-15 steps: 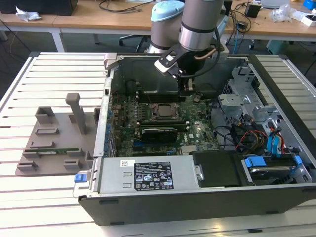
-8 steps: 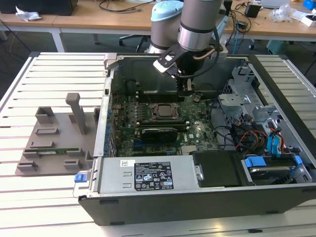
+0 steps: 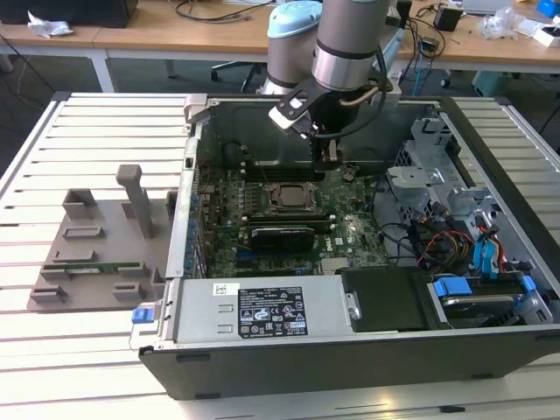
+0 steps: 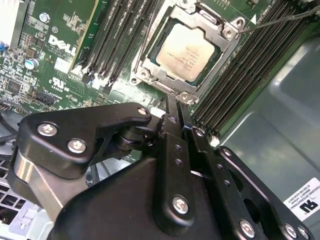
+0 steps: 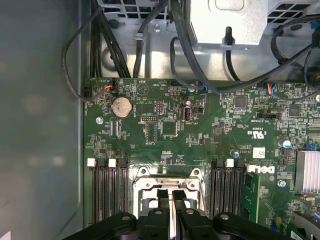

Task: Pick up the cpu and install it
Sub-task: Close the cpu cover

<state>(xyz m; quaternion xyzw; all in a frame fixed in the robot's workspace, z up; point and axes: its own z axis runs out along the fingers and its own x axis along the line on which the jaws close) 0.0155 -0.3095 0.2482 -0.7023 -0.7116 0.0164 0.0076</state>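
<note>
1. While looking outward from the wrist, find the tool [image 4: 176,102] first: 2 fingertips [image 5: 162,195] drawn almost together, gripping nothing, poised close by the edge of the socket frame [image 4: 148,60]. Touching it or not, cannot tell.
2. Just beyond, spot the cpu [image 4: 186,51] lying flat inside that frame, silvery top up, apart from the tool.
3. Judge the step as the end of placement: cpu seated, tool empty beside it. Cannot tell about the frame being clamped or the thin wire lever [image 4: 272,20] being locked.
4. Reckon on any further move calling for a clean, straight path, keeping clear of the cpu top and of the memory slots [image 4: 240,75] flanking the socket on both sides.
5. Farther out, in the exterior view, see the arm [image 3: 350,44] reaching down into the open computer case [image 3: 289,372] lying on the slatted bench [image 3: 96,122], with a grey fixture tray [image 3: 96,245] toward the exterior view's left, well apart from the socket.
</note>
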